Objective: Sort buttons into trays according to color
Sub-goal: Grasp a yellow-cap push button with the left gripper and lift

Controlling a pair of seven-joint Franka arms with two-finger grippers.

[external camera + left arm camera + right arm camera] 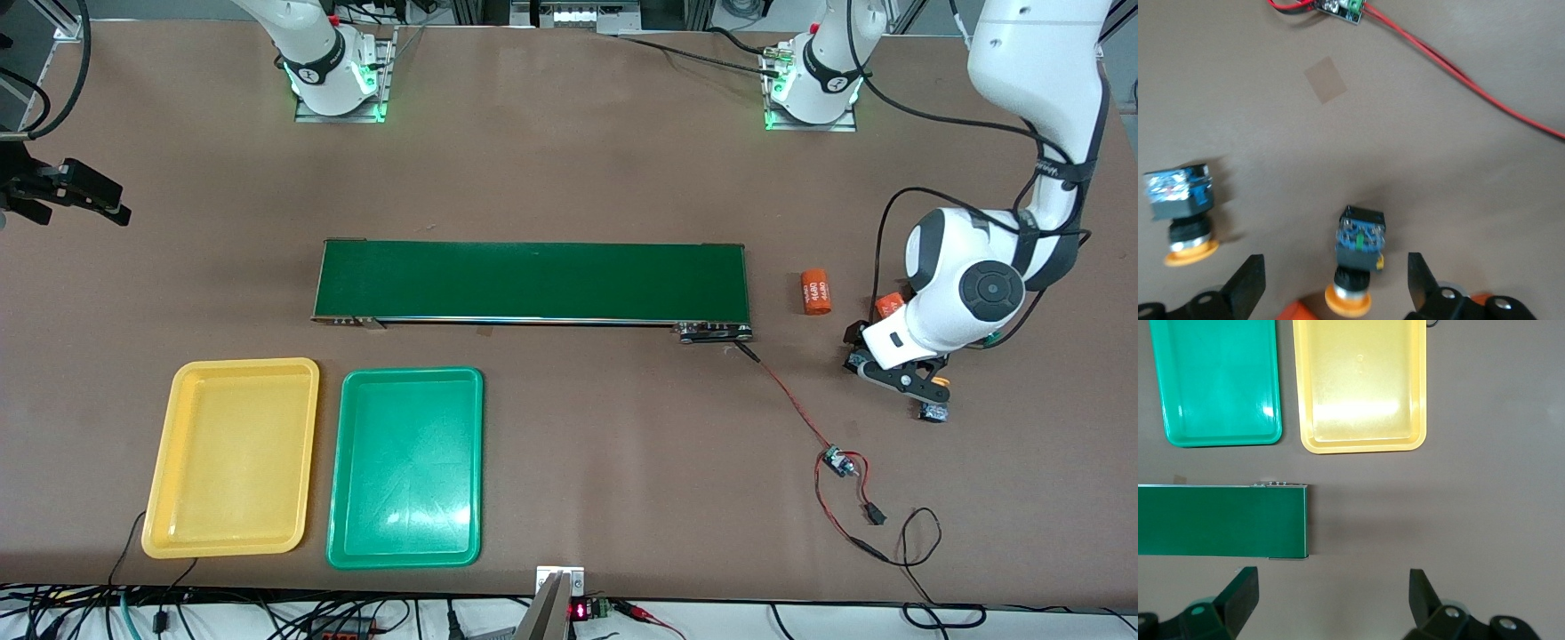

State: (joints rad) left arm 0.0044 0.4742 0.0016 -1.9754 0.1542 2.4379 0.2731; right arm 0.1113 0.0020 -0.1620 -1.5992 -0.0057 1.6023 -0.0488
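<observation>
Buttons: orange-capped button [1357, 263] lies between wide-open left gripper [1336, 283] fingers, on table; right gripper [1333, 600] waits, fingers spread wide, well clear of conveyor end.

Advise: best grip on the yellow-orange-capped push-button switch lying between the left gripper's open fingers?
Probably grip the yellow-orange-capped push-button switch across its blocky dark black-blue body, coming straight down from above. It lies on its side on the brown table, so the flat body sides face the fingers of the left gripper. The round cap and collar would likely slip.
</observation>
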